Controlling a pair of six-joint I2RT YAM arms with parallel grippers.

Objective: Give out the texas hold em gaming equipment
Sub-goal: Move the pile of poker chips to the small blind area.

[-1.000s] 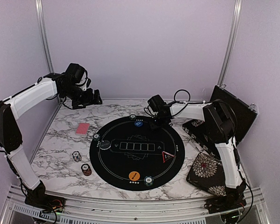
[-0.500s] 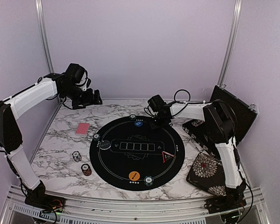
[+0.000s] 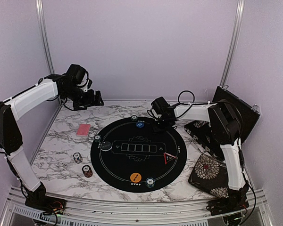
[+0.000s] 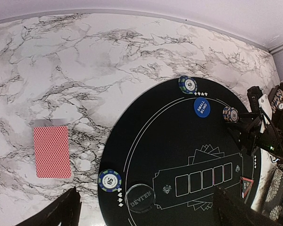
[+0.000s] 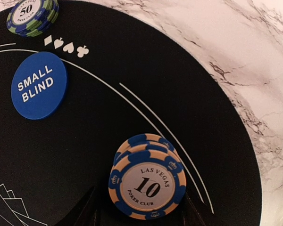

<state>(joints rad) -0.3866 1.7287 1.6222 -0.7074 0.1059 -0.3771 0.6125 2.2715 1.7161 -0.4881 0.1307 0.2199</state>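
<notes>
My right gripper [image 5: 141,214] is shut on a slanted stack of orange-and-blue "10" chips [image 5: 148,186], low over the far right rim of the round black mat [image 3: 132,165]. The blue "small blind" disc [image 5: 39,84] and a green "50" chip stack [image 5: 32,16] lie to its left. My left gripper [image 3: 95,100] hangs open and empty, high over the back left corner. Below it I see the pink-red cards [image 4: 52,151], another "50" stack [image 4: 109,180] and the dealer disc [image 4: 140,198]. An orange disc [image 3: 135,177] and the red-edged triangle [image 3: 168,157] rest on the mat.
Two chip stacks [image 3: 78,157] [image 3: 87,170] stand on the marble left of the mat. A floral pouch [image 3: 210,174] lies at the front right. An open black case [image 3: 231,117] leans at the back right. Metal posts and walls close the back.
My right gripper has shifted slightly right and nearer along the mat's far rim with the chip stack. The left arm has not moved.
</notes>
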